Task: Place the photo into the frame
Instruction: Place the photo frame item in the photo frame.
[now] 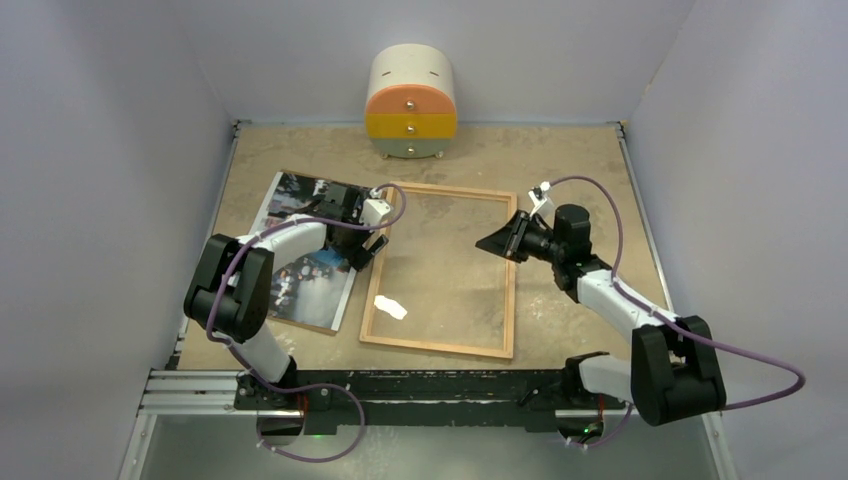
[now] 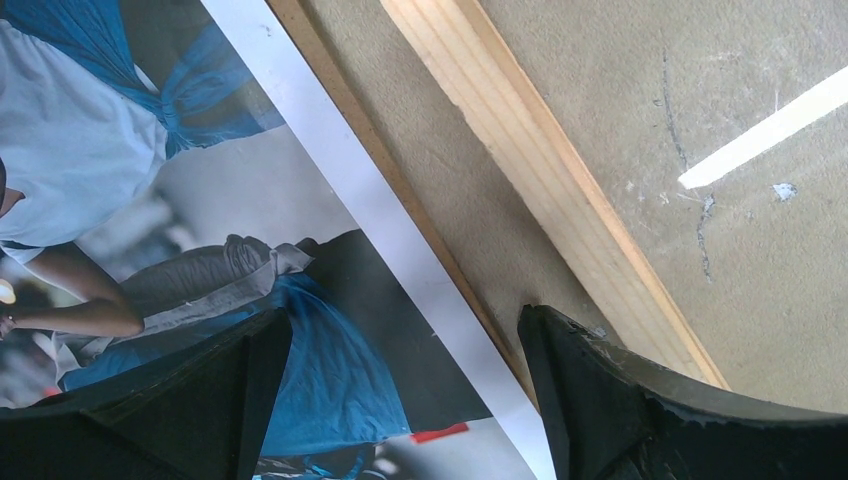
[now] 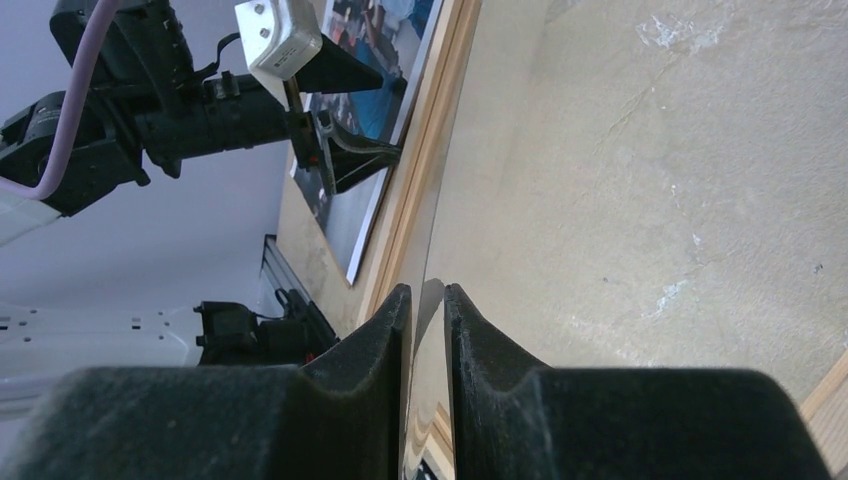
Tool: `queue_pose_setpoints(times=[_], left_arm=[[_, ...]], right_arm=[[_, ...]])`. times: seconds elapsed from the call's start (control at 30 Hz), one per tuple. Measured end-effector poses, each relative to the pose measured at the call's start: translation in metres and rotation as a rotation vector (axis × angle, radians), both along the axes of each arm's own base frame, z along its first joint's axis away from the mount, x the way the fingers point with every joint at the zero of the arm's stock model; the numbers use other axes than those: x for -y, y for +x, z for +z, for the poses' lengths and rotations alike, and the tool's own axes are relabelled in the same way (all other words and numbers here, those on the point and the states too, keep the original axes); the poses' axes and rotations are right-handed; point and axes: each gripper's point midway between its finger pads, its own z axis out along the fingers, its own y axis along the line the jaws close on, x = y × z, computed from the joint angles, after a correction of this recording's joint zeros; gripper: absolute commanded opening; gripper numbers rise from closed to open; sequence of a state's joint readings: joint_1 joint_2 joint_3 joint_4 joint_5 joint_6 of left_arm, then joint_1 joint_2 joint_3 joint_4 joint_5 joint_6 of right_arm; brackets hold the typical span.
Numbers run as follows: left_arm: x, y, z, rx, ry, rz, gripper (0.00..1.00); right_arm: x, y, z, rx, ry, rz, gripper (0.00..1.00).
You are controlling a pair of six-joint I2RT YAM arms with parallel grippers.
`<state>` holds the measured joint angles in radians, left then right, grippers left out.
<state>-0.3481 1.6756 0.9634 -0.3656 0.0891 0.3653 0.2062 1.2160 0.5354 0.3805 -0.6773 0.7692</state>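
Note:
The photo (image 1: 305, 285), a glossy print in blue, white and dark tones, lies left of the frame on a brown backing board (image 2: 400, 190). The light wood frame (image 1: 440, 346) lies flat in mid-table. My left gripper (image 1: 365, 240) hangs open low over the photo's right edge (image 2: 300, 230), with one finger above the print and the other above the bare strip beside the frame rail (image 2: 540, 170). At the frame's right rail, my right gripper (image 1: 492, 243) is shut on the thin edge of a clear pane (image 3: 427, 350), which runs between its fingers (image 3: 428, 292).
A round cream, orange and yellow drawer cabinet (image 1: 411, 105) stands at the back wall. A small white patch (image 1: 390, 308) shows inside the frame near its left rail. Grey walls close the table on three sides. The left arm (image 3: 150, 110) shows across the frame in the right wrist view.

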Motion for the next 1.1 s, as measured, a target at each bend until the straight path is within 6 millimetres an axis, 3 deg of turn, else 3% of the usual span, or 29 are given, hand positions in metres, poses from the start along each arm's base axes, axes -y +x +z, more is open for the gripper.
queue_pose_setpoints(times=[0.83,0.97,1.1], left_arm=[[0.001,0.001,0.0,0.004,0.0,-0.018,0.91],[0.001,0.001,0.0,0.004,0.0,-0.018,0.91],[0.001,0.001,0.0,0.005,0.0,-0.02,0.91]], right_arm=[[-0.013,0.003,0.016,0.071,0.082,0.082,0.2],[-0.013,0.005,0.011,0.053,0.083,0.078,0.24],[-0.011,0.007,0.005,0.034,0.068,0.06,0.37]])
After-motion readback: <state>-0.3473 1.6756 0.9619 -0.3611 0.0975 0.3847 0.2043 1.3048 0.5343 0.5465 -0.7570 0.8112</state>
